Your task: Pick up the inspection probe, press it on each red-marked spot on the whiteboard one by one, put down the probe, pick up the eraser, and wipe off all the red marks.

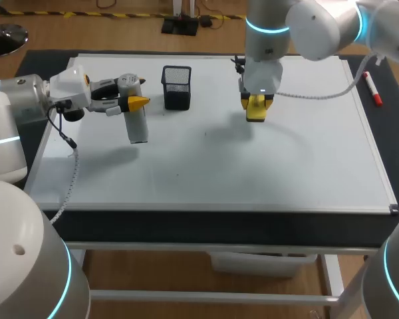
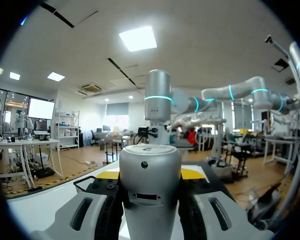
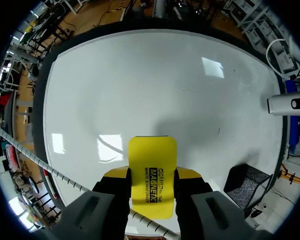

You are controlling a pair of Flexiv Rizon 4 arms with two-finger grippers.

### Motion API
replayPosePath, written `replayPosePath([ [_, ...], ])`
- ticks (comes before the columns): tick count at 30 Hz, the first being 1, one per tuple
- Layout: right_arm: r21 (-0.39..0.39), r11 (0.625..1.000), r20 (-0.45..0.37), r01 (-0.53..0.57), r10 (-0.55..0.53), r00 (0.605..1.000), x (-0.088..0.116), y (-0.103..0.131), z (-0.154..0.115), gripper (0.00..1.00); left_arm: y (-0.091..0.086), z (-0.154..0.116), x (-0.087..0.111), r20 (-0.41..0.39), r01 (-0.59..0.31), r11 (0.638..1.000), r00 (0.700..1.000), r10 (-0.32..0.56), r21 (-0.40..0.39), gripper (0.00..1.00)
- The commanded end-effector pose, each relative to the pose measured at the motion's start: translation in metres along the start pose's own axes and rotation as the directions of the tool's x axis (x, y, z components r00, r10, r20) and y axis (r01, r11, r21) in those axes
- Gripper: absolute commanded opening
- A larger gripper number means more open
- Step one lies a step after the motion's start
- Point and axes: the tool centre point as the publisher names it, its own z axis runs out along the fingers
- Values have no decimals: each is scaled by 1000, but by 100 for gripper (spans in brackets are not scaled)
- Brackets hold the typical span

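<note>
Looking down in the head view, we see our left claw (image 1: 130, 101) clamped on the smooth grey cylindrical probe (image 1: 138, 126) over the whiteboard's (image 1: 253, 173) left part. Our right claw (image 1: 256, 111) grips the yellow eraser (image 1: 255, 114) near a black mesh cup (image 1: 177, 86). In the left wrist view, both fingers hug the probe's round body. In the right wrist view, the flat, round-cornered eraser carries black print.

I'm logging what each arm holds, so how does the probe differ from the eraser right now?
The probe is a silver-grey cylinder; the eraser is a flat yellow block. The probe sits in the left tool, the eraser in the right tool. The probe is left of the black basket, the eraser right of it. Both are gripped over the whiteboard.
</note>
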Motion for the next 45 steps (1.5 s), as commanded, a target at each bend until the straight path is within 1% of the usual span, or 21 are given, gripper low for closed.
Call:
replayPosePath([
  [1,-49,999,-21,12,-13,1000,-10,-31,9,0,0,0,0,-1,-2,1000,1000,2,3,0],
  [10,-77,997,-45,32,-36,998,-21,-63,21,0,0,0,0,-1,-2,1000,1000,2,3,0],
  [16,-102,994,-48,26,-31,998,-25,-74,31,0,0,0,0,-1,-2,1000,1000,2,3,0],
  [20,-116,993,-49,14,-20,999,-23,-80,37,0,0,0,0,-1,-2,1000,1000,2,3,0],
  [30,-126,992,-35,-3,-1,999,-19,-92,41,0,0,0,0,-1,-2,1000,1000,2,3,0],
  [41,-111,994,-37,2,-6,999,-19,-99,45,0,0,0,0,-1,-2,1000,1000,2,3,0],
  [45,-94,996,-36,8,-12,999,-20,-99,46,0,0,0,0,-1,-2,1000,1000,2,3,0],
])
